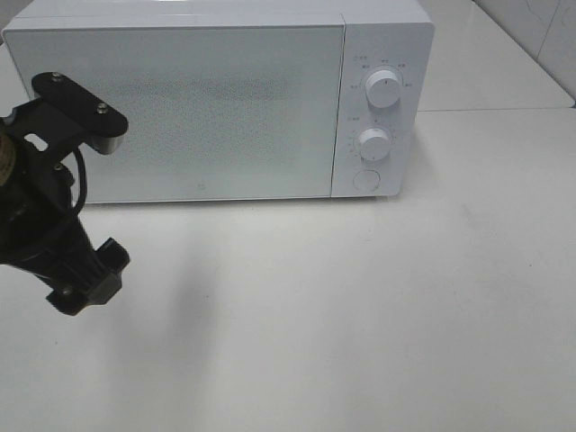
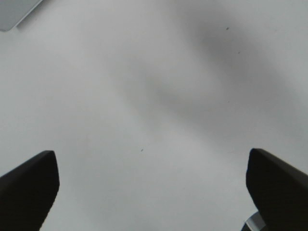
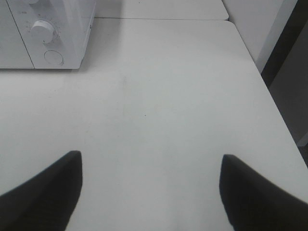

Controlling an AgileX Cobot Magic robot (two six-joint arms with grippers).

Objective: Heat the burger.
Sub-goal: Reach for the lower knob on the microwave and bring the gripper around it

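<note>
The burger is not in any view. A white microwave (image 1: 180, 108) stands at the back of the white table (image 1: 360, 315) with its door closed. My left gripper (image 1: 90, 281) hangs over the table's left side, in front of the microwave's left end. In the left wrist view the left gripper (image 2: 150, 161) is open and empty above bare table. My right gripper (image 3: 150, 161) is open and empty above the table to the right of the microwave (image 3: 43, 33). It is outside the exterior high view.
The microwave's control panel has an upper knob (image 1: 384, 90), a lower knob (image 1: 373, 142) and a round button (image 1: 365, 179). The table's right edge (image 3: 269, 91) drops off beside a wall. A corner of the microwave (image 2: 14, 12) shows in the left wrist view.
</note>
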